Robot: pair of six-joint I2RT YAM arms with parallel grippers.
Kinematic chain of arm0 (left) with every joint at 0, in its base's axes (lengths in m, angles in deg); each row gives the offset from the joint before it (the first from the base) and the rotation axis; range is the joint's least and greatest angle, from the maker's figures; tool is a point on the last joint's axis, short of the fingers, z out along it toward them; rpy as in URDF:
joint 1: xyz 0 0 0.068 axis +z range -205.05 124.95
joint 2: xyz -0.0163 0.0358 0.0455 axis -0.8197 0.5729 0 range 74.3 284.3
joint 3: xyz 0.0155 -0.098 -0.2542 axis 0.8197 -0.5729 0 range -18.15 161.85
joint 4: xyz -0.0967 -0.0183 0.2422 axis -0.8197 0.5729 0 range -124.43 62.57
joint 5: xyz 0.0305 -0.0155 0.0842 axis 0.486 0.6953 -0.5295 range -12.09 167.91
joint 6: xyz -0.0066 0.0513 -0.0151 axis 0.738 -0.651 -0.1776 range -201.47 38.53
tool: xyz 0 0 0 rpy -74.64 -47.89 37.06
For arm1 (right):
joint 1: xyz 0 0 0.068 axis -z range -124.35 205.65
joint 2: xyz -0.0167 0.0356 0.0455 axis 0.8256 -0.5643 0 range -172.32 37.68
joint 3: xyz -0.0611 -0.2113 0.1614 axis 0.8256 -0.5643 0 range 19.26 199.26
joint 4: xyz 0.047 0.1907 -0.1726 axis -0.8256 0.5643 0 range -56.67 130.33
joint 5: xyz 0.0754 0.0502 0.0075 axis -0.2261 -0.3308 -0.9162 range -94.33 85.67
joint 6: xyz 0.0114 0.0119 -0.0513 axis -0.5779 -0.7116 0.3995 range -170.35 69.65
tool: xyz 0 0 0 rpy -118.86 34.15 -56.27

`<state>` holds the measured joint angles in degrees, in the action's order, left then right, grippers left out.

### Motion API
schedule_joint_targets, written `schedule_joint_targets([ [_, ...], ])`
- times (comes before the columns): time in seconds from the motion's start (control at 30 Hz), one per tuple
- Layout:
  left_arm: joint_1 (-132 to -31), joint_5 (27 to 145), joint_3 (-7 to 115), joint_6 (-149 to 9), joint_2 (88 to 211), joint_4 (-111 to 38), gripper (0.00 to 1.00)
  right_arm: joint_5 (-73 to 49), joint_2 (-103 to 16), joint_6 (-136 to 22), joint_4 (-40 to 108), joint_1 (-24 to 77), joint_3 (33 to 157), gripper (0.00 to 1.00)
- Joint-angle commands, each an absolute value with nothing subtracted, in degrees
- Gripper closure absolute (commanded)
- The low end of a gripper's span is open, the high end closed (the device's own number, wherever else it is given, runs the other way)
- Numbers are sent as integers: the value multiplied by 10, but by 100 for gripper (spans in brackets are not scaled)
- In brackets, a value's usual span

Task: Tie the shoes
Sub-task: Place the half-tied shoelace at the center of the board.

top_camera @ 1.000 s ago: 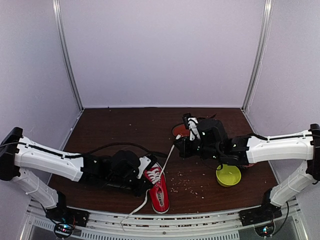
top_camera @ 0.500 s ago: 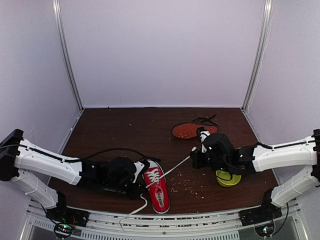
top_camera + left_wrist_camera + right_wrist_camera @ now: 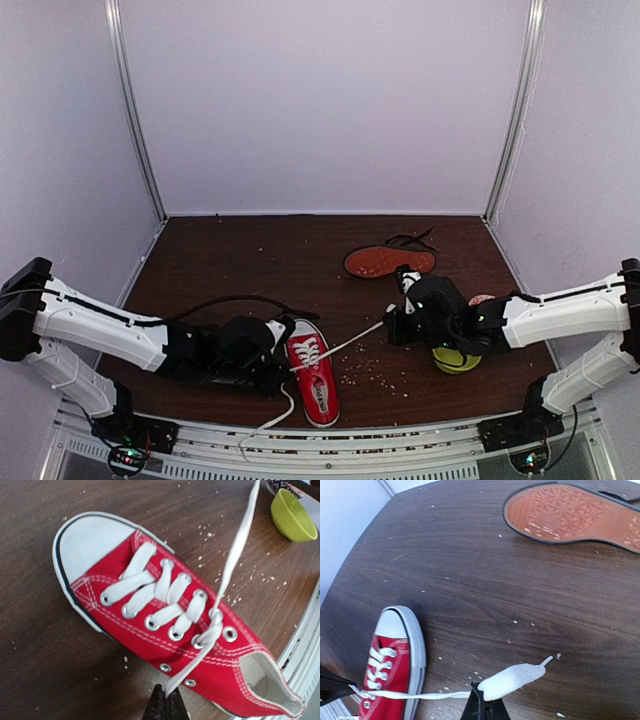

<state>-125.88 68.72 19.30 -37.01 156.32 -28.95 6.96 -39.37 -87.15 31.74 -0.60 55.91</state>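
The red sneaker (image 3: 314, 375) lies at the front centre of the table, toe pointing away (image 3: 150, 605) (image 3: 390, 675). My left gripper (image 3: 281, 352) (image 3: 165, 701) sits at the sneaker's left side, shut on a short stretch of white lace (image 3: 183, 676) coming from the top eyelets. My right gripper (image 3: 391, 321) (image 3: 483, 703) is shut near the tip of the other white lace (image 3: 346, 345) (image 3: 515, 678), which runs taut from the sneaker to it. The black shoe (image 3: 389, 261) (image 3: 570, 512) lies sole up behind, its laces trailing at the back.
A yellow-green bowl (image 3: 456, 359) (image 3: 292, 515) sits partly under my right arm. Pale crumbs dot the dark wooden table (image 3: 240, 260). A loop of white lace (image 3: 277, 414) hangs over the front edge by the metal rail (image 3: 330, 440).
My right gripper has moved right and toward the front edge with the lace end, drawing the lace out low and taut. The left gripper has stayed beside the sneaker.
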Motion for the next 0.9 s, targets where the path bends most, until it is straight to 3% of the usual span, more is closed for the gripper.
schedule_joint_targets([
  [0.0,-1252,664,202,-401,1531,-364,100,10,-415,-832,292,-2,637,100],
  [0.43,-1244,698,193,-408,1527,-440,100,-166,-581,-848,268,-60,823,100],
  [0.5,-1244,701,189,-405,1525,-445,100,-168,-584,-864,247,-59,805,82],
  [0.53,-1244,701,186,-403,1522,-448,100,-160,-578,-868,241,-56,793,68],
  [0.6,-1244,698,183,-398,1519,-452,100,-144,-556,-872,233,-46,762,53],
  [0.73,-1240,695,185,-378,1519,-445,100,-134,-500,-871,207,-18,686,38],
  [0.87,-1230,709,197,-356,1525,-433,100,-130,-451,-831,185,-20,619,32],
])
